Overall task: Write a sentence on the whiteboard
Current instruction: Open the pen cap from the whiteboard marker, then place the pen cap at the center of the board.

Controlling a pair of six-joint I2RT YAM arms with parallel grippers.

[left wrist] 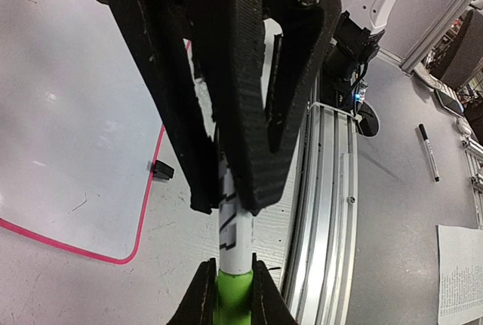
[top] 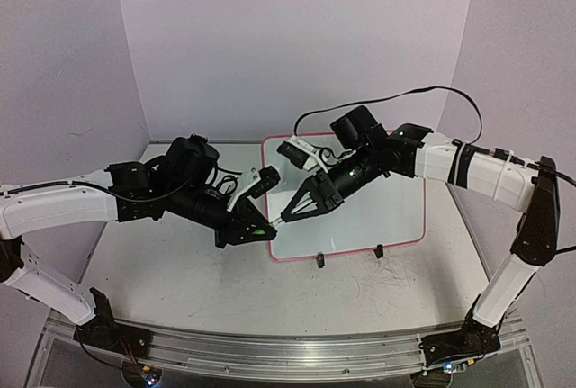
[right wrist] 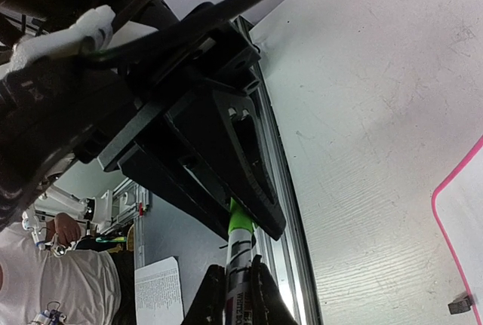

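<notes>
From the overhead camera, the large glossy white whiteboard (top: 387, 217) with a thin pink-red rim lies on the scuffed white table (top: 180, 289), right of centre and partly under the right arm. Its two small black clip feet (top: 319, 262) sit on its near edge. Just off the board's near left corner, the left gripper (top: 258, 231) and the right gripper (top: 288, 217) meet tip to tip. Both are clamped on a white-barrelled, green-ended marker (top: 275, 225) that spans the small gap between them.

In the left wrist camera, the left gripper (left wrist: 229, 295) is at the bottom edge, its fingers narrowed tight onto the marker's (left wrist: 232, 238) bright green end. Above it, the right gripper (left wrist: 230, 200) pinches the white, black-printed barrel. The whiteboard (left wrist: 68, 114) fills the left side, and one clip foot (left wrist: 162, 169) shows at its pink rim. To the right run a silver aluminium rail (left wrist: 324, 189), a loose black pen (left wrist: 429, 151) and a printed sheet of paper (left wrist: 460, 272).

In the right wrist camera, the right gripper (right wrist: 232, 295) is closed on the marker's (right wrist: 240, 253) printed barrel. The left gripper (right wrist: 247, 227) above it grips the green end. A rounded corner of the whiteboard (right wrist: 468, 219) shows at the lower right. A person in a white shirt (right wrist: 45, 280) is at the lower left.
</notes>
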